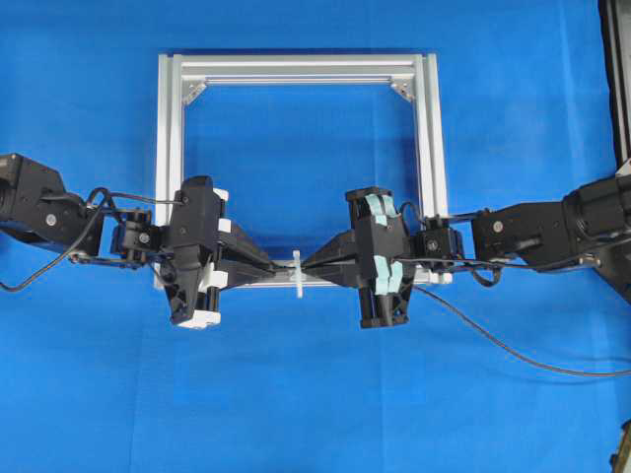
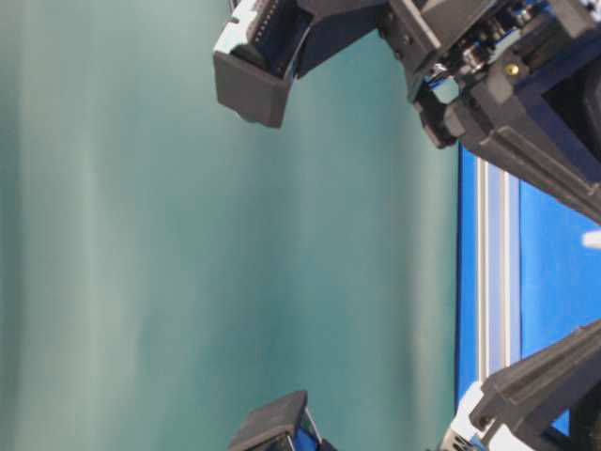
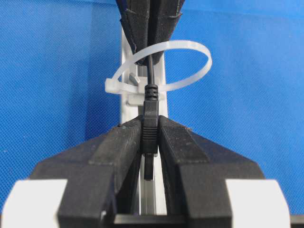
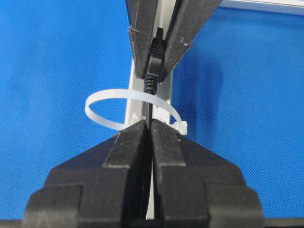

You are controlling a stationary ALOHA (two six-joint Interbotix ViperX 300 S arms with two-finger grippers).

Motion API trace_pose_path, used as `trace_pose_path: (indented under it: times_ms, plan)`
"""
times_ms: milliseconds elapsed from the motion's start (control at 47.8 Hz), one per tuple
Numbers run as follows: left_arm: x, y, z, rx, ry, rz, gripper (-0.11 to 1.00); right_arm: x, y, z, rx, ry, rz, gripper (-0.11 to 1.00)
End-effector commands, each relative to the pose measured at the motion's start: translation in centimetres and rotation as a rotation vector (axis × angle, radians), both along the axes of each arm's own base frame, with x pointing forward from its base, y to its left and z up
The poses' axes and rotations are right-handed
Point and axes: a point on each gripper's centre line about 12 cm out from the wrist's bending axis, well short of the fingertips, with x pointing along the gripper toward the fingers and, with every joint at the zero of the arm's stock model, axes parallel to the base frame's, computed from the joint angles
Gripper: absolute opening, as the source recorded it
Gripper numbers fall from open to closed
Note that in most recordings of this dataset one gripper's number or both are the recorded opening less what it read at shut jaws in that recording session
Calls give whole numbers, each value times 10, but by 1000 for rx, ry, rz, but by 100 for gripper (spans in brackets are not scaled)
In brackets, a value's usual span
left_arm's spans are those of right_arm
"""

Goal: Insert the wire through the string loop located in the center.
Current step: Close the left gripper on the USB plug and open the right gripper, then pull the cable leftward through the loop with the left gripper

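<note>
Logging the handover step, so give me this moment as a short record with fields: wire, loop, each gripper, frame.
wire: black wire runs through the string loop, its plug on the left gripper's side
string loop: white string loop stands open on the near bar of the aluminium frame
left gripper: left gripper shut on the plug
right gripper: right gripper shut on the wire behind the loop
surface: blue cloth
</note>
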Motion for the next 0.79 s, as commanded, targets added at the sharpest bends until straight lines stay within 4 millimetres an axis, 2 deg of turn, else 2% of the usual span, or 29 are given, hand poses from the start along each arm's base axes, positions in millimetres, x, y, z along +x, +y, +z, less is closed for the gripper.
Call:
trace_pose_path:
  times_ms: [0, 63, 125, 335, 397, 523, 774]
  plan:
    - [5, 1, 8, -5, -29, 6, 8, 3, 4, 9, 1, -28, 11, 0]
    - [6, 1, 9, -6, -30, 6, 8, 3, 4, 9, 0, -28, 12, 6]
    - [5, 1, 8, -5, -29, 6, 8, 3, 5, 9, 3, -28, 12, 18]
    - [6, 1, 9, -6, -30, 6, 8, 3, 4, 8, 5, -20, 8, 81]
    - [5, 1, 8, -4, -29, 5, 8, 2, 4, 8, 5, -18, 9, 93]
    - [6, 1, 9, -4, -30, 5, 8, 2, 4, 8, 5, -18, 9, 89]
    - [5, 1, 9, -4, -30, 5, 8, 2, 5, 8, 5, -18, 10, 90]
